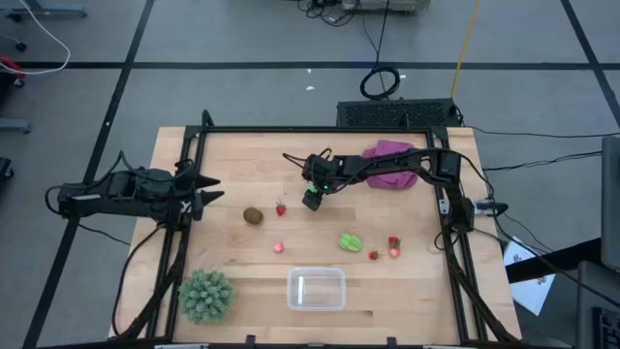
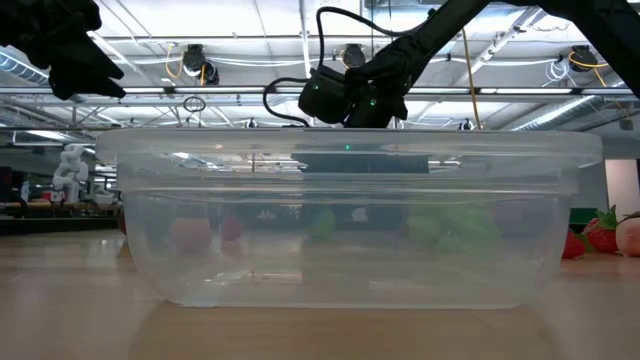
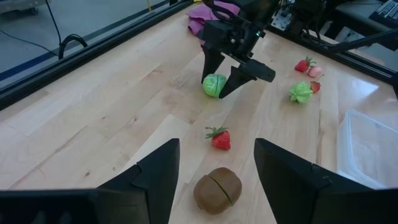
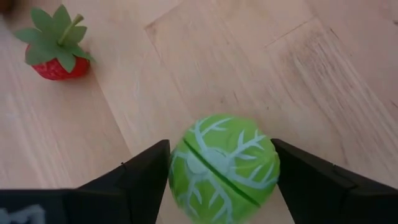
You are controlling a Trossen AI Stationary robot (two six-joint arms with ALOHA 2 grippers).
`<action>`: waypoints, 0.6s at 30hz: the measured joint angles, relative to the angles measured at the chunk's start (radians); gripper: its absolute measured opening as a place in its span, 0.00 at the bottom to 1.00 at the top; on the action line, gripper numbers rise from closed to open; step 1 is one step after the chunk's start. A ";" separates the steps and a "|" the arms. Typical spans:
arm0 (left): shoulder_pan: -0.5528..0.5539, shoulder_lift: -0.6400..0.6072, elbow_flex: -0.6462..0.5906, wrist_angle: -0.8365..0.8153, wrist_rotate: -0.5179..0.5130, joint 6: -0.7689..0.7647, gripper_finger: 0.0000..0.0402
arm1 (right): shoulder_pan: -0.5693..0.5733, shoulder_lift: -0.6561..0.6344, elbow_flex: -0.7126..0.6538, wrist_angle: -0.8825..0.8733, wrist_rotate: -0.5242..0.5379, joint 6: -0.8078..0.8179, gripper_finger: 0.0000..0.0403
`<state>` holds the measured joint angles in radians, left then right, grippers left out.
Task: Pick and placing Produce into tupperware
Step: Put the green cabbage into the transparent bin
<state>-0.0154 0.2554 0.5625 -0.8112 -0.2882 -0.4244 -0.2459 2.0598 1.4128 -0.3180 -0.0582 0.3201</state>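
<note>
My right gripper reaches to the table's middle and is closing on a round light-green ball; the left wrist view also shows this gripper around the ball. My left gripper waits open near the left edge. The brown kiwi lies on the table just ahead of it, with a strawberry close by. A second light-green leafy piece and more strawberries lie toward the right. The clear tupperware stands at the near edge. My right gripper has the light-green ball between its two fingers, one on each opposite side of it. The fingers come from above, pointing down. Whether the ball is clear of the table or rests on it, I cannot tell.
A spiky dark-green plant stands at the near left corner beside the tupperware. A purple cloth lies at the far edge under the right arm. One strawberry sits between the kiwi and the tupperware. A black frame borders the table.
</note>
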 joint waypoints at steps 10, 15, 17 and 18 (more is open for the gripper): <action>0.000 0.000 0.000 0.000 0.000 0.000 0.53 | 0.000 0.000 0.000 0.003 0.000 0.000 0.59; 0.000 0.000 0.000 0.000 0.001 0.000 0.53 | 0.000 0.000 0.000 0.007 0.000 0.000 0.58; 0.000 0.000 0.000 0.000 0.002 0.000 0.53 | 0.000 0.000 0.001 0.004 -0.001 0.000 0.58; 0.000 0.000 0.000 0.000 0.002 0.000 0.53 | 0.000 0.000 0.004 0.001 -0.006 0.000 0.58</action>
<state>-0.0154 0.2554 0.5625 -0.8116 -0.2863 -0.4240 -0.2459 2.0598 1.4170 -0.3167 -0.0646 0.3199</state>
